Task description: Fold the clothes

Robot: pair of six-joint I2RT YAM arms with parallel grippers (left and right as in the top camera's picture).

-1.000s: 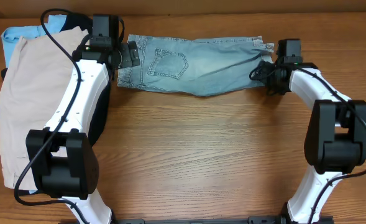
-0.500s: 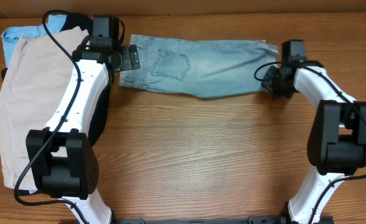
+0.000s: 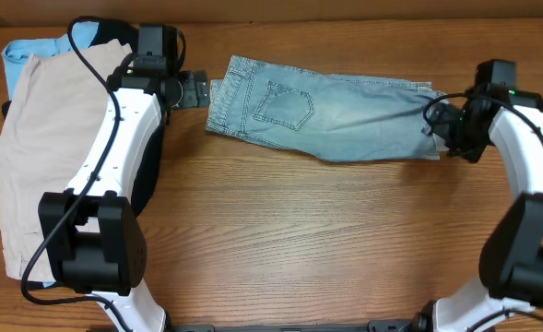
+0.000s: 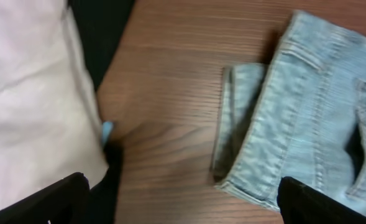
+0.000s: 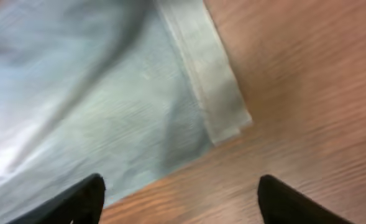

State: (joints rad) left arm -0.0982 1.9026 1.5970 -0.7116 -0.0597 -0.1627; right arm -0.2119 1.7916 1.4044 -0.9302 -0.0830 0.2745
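Note:
The light-blue denim shorts lie flat along the back of the table, back pocket up. My left gripper is open and empty just left of their waistband end. In the left wrist view it hovers over bare wood, with the denim to the right. My right gripper is at the shorts' right hem. In the right wrist view its jaws stand wide apart over wood, the hemmed leg just beyond them and nothing between them.
A pile lies at the far left under my left arm: beige shorts on top, a sky-blue garment behind, a black garment at its right edge. Wood table spreads in front.
The denim shorts slid to the right, away from my left gripper, as my right arm swung right and outward. The left arm stayed put.

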